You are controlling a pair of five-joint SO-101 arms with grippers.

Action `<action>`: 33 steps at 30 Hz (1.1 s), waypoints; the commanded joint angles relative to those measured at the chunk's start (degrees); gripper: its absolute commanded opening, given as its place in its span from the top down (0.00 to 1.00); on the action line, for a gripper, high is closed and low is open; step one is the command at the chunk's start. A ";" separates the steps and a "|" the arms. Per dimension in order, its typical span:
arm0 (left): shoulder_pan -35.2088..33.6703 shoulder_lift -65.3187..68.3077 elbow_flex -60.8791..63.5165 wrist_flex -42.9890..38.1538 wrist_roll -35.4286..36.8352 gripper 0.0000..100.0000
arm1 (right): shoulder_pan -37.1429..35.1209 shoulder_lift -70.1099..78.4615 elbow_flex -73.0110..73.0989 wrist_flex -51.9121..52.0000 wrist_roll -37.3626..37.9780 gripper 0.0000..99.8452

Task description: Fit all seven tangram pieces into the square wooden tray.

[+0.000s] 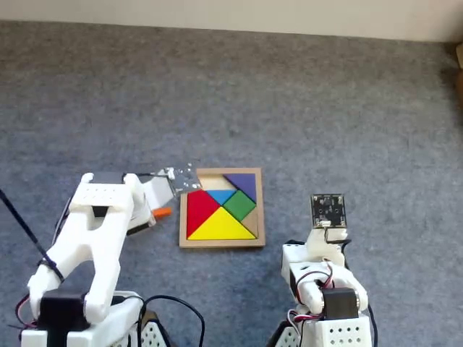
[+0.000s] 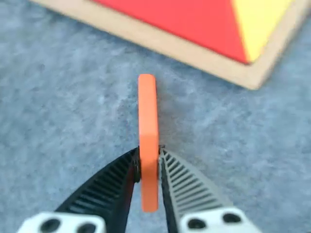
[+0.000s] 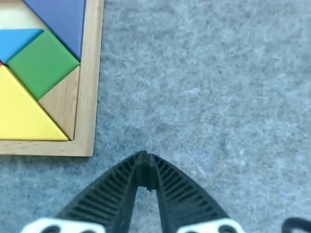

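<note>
The square wooden tray (image 1: 221, 243) lies mid-table holding a red triangle (image 1: 200, 210), a yellow triangle (image 1: 221, 228), a green square (image 1: 239, 204), a light blue triangle (image 1: 221, 195) and a purple piece (image 1: 244, 184). Bare wood shows at its far left corner and as a small triangle (image 3: 60, 104) beside the green square (image 3: 43, 63). My left gripper (image 2: 148, 153) is shut on an orange piece (image 2: 147, 131), held edge-on just above the carpet, left of the tray's rim (image 2: 194, 53). The orange piece (image 1: 162, 212) peeks out beside the left arm. My right gripper (image 3: 146, 167) is shut and holds nothing, right of the tray's rim (image 3: 90, 97).
Grey carpet (image 1: 325, 108) covers the table all around the tray. The right arm (image 1: 322, 289) sits folded near the front edge, right of the tray. The left arm (image 1: 94, 238) stretches from the front left toward the tray.
</note>
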 commanded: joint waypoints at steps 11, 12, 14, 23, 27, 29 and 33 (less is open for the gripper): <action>12.09 -12.70 -10.51 6.95 18.81 0.99 | 0.75 -1.01 8.48 -1.80 -0.09 0.99; 12.88 -11.12 -11.91 6.95 19.52 0.99 | 0.75 -1.01 8.48 -1.80 -0.09 0.99; 14.20 -6.99 -15.25 7.30 20.66 0.99 | 0.75 -1.01 8.48 -1.80 -0.18 0.99; 18.86 13.14 -31.78 10.64 21.01 0.99 | 0.75 -1.01 8.48 -1.80 -0.09 0.99; 20.97 18.86 -37.67 12.31 21.01 0.99 | 0.75 -1.01 8.48 -1.80 -0.09 0.99; 21.32 21.41 -39.87 12.31 21.01 0.99 | 0.75 -1.01 8.48 -1.80 -0.09 0.99; 21.76 25.19 -43.21 12.31 21.01 0.99 | 0.75 -1.01 8.48 -1.80 -0.09 0.99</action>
